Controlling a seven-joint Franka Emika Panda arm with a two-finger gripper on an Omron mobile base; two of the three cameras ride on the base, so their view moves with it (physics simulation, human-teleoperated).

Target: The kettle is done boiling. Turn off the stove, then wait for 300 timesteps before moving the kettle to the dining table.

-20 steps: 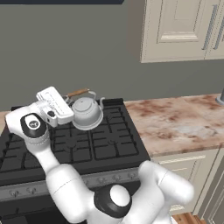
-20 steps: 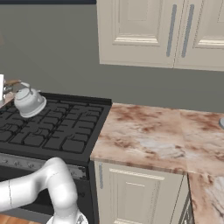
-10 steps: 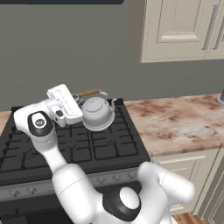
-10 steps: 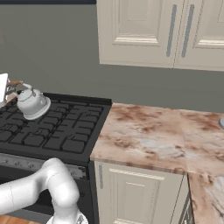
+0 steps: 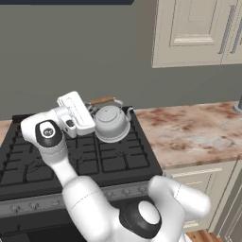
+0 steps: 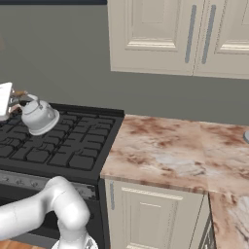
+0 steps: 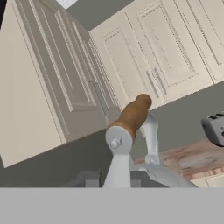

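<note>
The silver-grey kettle point(image 5: 112, 124) point(image 6: 39, 117) hangs tilted above the back of the black stove point(image 5: 118, 161) point(image 6: 73, 142), its base turned down. My gripper point(image 5: 92, 107) point(image 7: 114, 178) is shut on its arched handle, just beside the brown wooden bar point(image 5: 101, 100) point(image 7: 131, 116). In the hand view the bar runs up and to the right from the fingers, and the kettle's body point(image 7: 162, 176) lies below it. At the left edge of the right base view, the white hand point(image 6: 4, 99) is cut off. The dining table is out of view.
A marbled counter point(image 5: 189, 133) point(image 6: 165, 151) over cream cabinets adjoins the stove on the right, with a grey object point(image 5: 238, 105) at its far end. Cream wall cabinets point(image 5: 198, 33) point(image 6: 180, 36) hang above. The stove's knob strip point(image 5: 28, 205) runs along its front.
The arm has carried the kettle a little to the right over the stove and kept it at about the same tilt. The grip has stayed shut.
</note>
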